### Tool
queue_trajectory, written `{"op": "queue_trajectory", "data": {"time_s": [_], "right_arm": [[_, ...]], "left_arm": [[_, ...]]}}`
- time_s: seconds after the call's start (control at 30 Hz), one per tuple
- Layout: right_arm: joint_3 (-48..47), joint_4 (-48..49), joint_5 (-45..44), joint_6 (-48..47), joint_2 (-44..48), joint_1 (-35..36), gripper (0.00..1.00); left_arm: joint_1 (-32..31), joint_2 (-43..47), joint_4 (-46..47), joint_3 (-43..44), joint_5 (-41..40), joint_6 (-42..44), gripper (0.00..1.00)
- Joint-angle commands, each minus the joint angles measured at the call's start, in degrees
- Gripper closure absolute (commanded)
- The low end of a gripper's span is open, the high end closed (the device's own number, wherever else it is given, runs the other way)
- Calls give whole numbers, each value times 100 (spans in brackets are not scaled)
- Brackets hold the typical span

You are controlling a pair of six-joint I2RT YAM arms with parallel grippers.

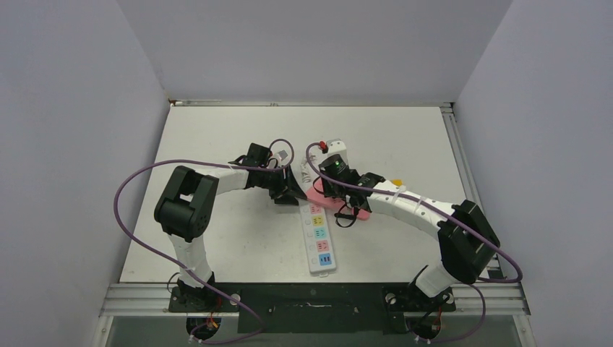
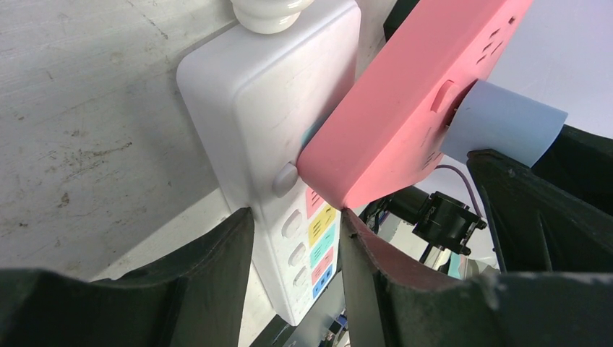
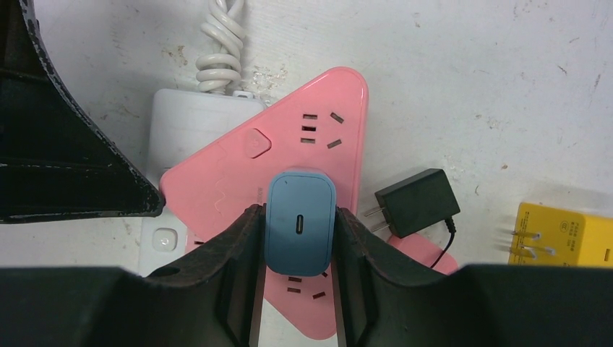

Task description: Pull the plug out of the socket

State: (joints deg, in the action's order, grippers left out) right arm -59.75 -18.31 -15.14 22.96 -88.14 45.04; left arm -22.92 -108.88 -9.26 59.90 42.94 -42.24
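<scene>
left claw (image 1: pixel 292 193) and right claw (image 1: pixel 335 190) meet at the far end of a white power strip (image 1: pixel 319 242) on the counter (image 1: pixel 217 144), where a pink strip (image 1: pixel 322 200) crosses it.

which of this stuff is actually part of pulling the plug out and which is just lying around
For the job:
- blue plug, held by the right hand
- pink strip it is plugged into
- white strip lying under the pink one, gripped by the left hand

Lying about:
- black adapter, unplugged
- yellow adapter, unplugged
</scene>
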Motion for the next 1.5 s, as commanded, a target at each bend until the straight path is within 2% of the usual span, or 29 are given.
{"op": "queue_trajectory", "data": {"time_s": [0.0, 0.33, 0.67, 0.87, 1.2, 1.47], "right_arm": [[-101, 783, 777, 125, 313, 377, 95], [-655, 192, -584, -360, -185, 1211, 95], [-863, -29, -841, -570, -388, 1390, 95], [-784, 44, -676, -385, -203, 1272, 95], [-187, 506, 638, 214, 507, 367, 95], [-134, 427, 535, 209, 603, 319, 95]], "left_arm": [[-162, -511, -467, -246, -1569, 385, 59], [-160, -520, -489, -233, -1587, 401, 59], [-160, -520, -489, -226, -1587, 401, 59], [-160, -520, -497, -224, -1604, 407, 59], [-160, -520, -514, -227, -1635, 418, 59], [-160, -503, -522, -216, -1653, 427, 59]]}}
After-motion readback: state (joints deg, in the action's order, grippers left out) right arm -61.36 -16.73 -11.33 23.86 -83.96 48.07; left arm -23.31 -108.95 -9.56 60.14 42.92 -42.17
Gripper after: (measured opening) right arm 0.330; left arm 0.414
